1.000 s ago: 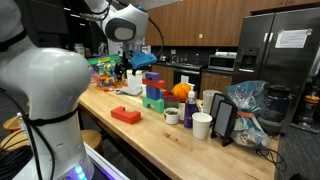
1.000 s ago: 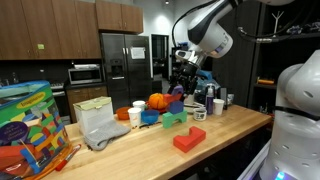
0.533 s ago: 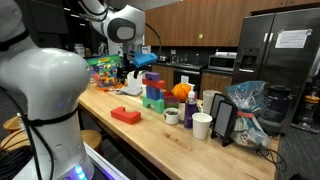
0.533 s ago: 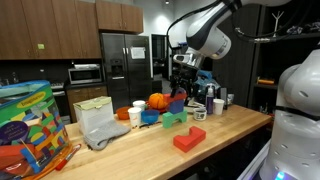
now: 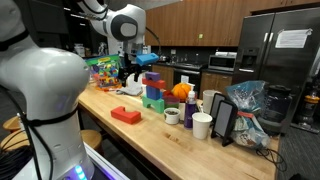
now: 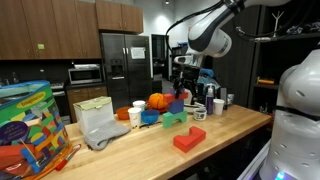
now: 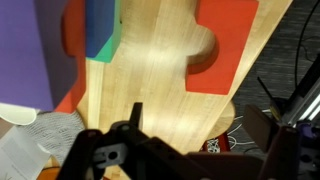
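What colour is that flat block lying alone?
The flat rectangular block is red, clearest in an exterior view.

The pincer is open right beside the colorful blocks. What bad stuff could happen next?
1. The open pincer hangs beside the purple block. If it moved sideways, a finger could push that block off the red block beneath it.
2. The mug stands close by on the table, so a sideways swing might tip it.
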{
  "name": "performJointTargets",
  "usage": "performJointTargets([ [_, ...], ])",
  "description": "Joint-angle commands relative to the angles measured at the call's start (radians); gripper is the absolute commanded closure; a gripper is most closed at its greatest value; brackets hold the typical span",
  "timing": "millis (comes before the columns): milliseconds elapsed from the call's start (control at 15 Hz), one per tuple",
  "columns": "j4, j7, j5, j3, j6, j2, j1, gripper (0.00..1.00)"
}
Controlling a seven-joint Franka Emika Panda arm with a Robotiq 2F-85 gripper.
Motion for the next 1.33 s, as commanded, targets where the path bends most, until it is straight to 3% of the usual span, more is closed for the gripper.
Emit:
performJointTargets([
  [0, 0.002, -0.017, -0.067, -0.016, -0.115, -0.036, -0.028, 0.00],
  [200, 0.004, -0.048, -0.100, -0.029, -0.132, -0.051, -0.051, 0.00],
  [533, -0.016, -0.107, -0.103, -0.072, -0.030, -0.099, -0.087, 0.00],
  [1267, 0.000, -0.183, -0.094, -0.214, -0.024, -0.159, -0.184, 0.00],
])
